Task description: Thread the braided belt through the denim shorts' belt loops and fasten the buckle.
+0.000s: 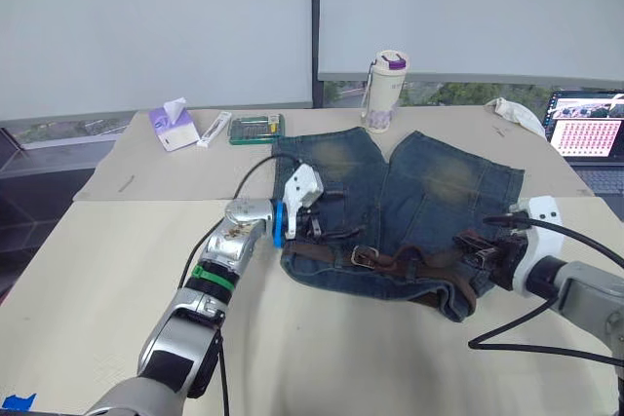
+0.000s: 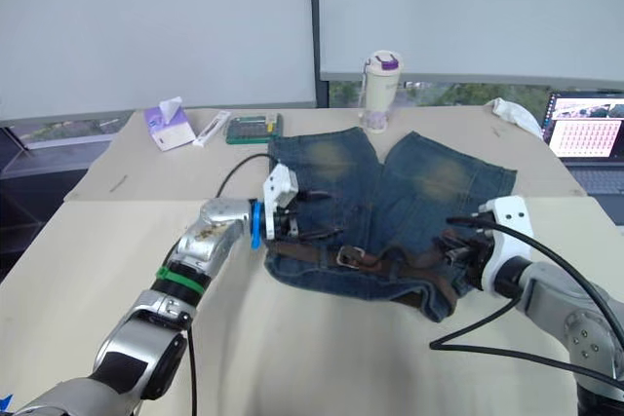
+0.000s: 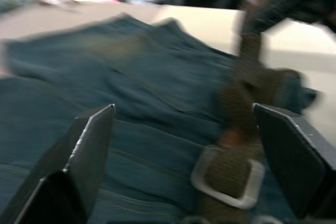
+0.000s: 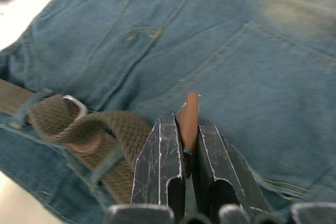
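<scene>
The denim shorts (image 1: 409,211) lie flat on the beige worktop (image 1: 107,280), waistband toward its near edge and the two legs, each with a faded yellowish-tan patch, pointing to the far edge. Along the waistband runs the braided belt (image 1: 409,262), a dark brown woven strap that passes under at least one of the belt loops (image 4: 107,163), short denim strips; how many loops it passes is hard to make out. The buckle (image 1: 366,256), a silvery rectangular frame, rests near the waistband's middle. The right end effector (image 4: 187,153) has its two scuffed black fingers pressed together on the belt's smooth reddish-brown tip, above the shorts' right side. The left end effector (image 3: 184,166) hovers over the waistband's left part with fingers spread wide, holding nothing, the buckle between them in its blurred wrist view. Toward the far edge stand a cream bottle (image 1: 384,91) with a purple lid and a tissue box (image 1: 173,127); a laptop (image 1: 587,133) is cut off at the far right.
</scene>
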